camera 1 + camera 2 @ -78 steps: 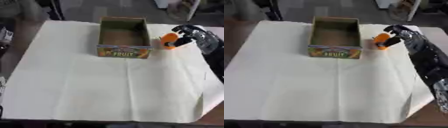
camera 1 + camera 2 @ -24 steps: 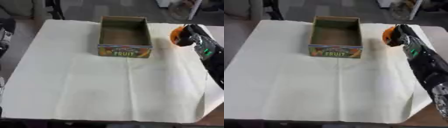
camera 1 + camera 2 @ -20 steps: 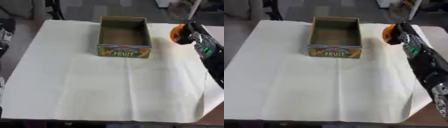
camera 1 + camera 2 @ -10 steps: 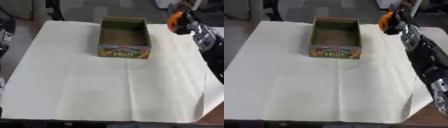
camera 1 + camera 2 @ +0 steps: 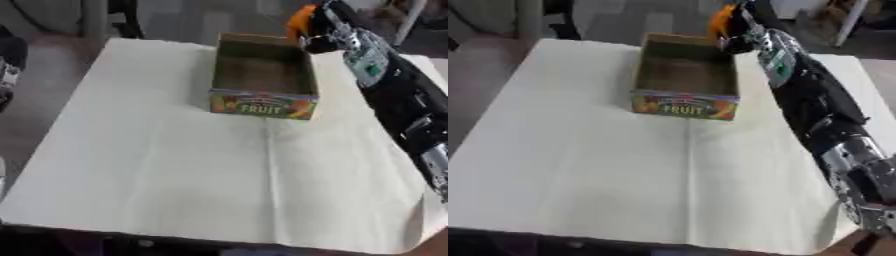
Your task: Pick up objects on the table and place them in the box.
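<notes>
1. Looking down through the left eye view: the black-and-silver right hand (image 5: 322,31) reaches in from the right, its fingers curled round a small orange object (image 5: 302,20), which is lifted off the table at the far right corner of the open cardboard box with the "FRUIT" label (image 5: 262,106). The object sits over or just beyond the box's far rim; which one I cannot tell. The box stands on the pale cloth-covered table (image 5: 175,170), and its inside looks bare from here.

2. Switching to the right eye view: same story, with the right hand's forearm stretching along the table's right side and the orange piece peeking out at the box's far corner. Part of the left hand shows at the left edge of the left eye view.

3. The danger, as I judge it: let go now and the object could clip the far wall or rim and tumble off the back of the table, because the hand hangs at the very corner instead of over the middle. The arm also passes close by the box's right wall, so a low sweep inward could shove the box.

4. The count: one orange object, one box, one hand in play, and no other loose items seen on the cloth.
</notes>
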